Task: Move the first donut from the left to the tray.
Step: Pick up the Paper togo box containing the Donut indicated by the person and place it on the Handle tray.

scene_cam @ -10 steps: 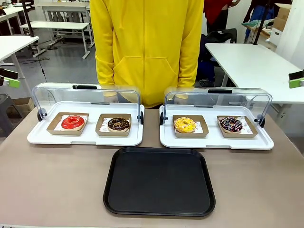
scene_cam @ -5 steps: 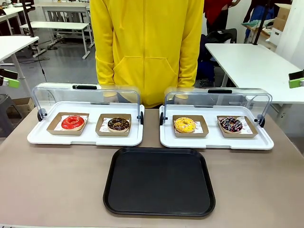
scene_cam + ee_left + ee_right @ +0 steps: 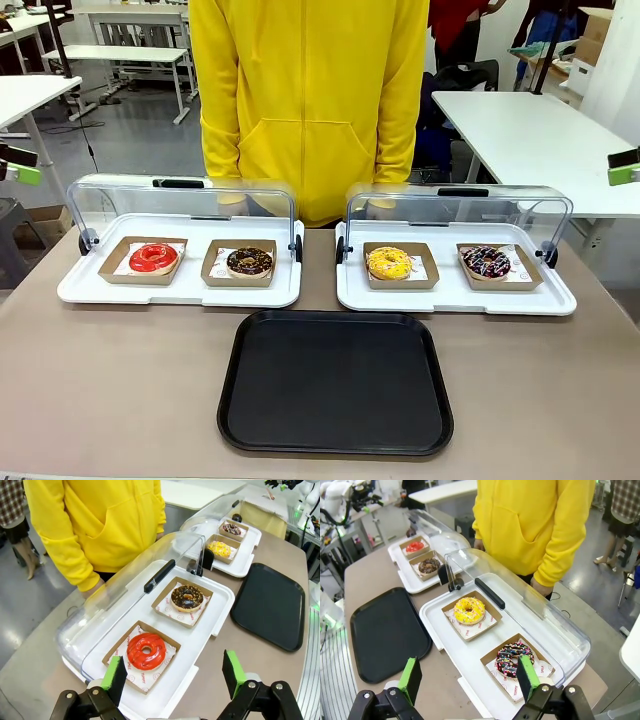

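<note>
Left wrist view: left gripper point(image 3: 173, 672) spread wide near red donut point(image 3: 146, 651); right gripper point(image 3: 469, 675) equally spread

The front camera sits raised on the robot's side, looking across the bench point(image 3: 110, 400) at the person point(image 3: 310, 100) opposite. It takes in the left white tray point(image 3: 180, 293), the right white tray point(image 3: 455, 299) and the black tray point(image 3: 335, 385). The left wrist camera looks slantwise down past the left claw point(image 3: 173, 676), across the left white tray. The right wrist camera looks likewise past the right claw point(image 3: 469, 676) over the right white tray. All three views share the black tray and the person.
</note>
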{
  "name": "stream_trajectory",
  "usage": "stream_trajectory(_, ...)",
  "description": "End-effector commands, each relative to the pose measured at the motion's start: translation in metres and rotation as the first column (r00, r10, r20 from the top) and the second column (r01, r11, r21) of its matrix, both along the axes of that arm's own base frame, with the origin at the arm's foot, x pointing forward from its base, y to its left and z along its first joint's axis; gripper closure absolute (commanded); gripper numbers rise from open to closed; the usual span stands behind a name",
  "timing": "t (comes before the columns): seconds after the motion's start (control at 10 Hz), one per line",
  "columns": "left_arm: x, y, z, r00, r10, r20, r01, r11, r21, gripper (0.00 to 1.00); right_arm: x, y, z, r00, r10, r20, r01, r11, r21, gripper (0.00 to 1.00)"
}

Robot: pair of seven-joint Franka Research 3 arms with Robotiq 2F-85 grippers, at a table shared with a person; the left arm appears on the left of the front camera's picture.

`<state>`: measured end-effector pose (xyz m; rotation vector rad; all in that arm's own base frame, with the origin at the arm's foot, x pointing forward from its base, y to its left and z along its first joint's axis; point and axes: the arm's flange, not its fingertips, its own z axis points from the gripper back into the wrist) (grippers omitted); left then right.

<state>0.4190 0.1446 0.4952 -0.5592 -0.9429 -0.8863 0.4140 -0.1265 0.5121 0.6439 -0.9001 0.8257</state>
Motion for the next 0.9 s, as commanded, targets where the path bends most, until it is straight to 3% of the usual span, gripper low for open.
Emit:
stream_trajectory(0.0, 0.0023, -0.0004, 0.0003, 1.000, -0.009, 0.020, 0.009, 1.000, -0.021, 0.00, 0.0023, -0.0001, -0.0011, 1.000, 0.010, 0.025, -0.010, 1.000, 0.013, 0.00)
stream_trajectory(0.8, 0.0023, -0.0004, 0.0003, 1.000, -0.009, 0.020, 0.009, 1.000, -0.021, 0.00, 0.0023, -0.0001, -0.0011, 1.000, 0.010, 0.025, -0.010, 1.000, 0.013, 0.00)
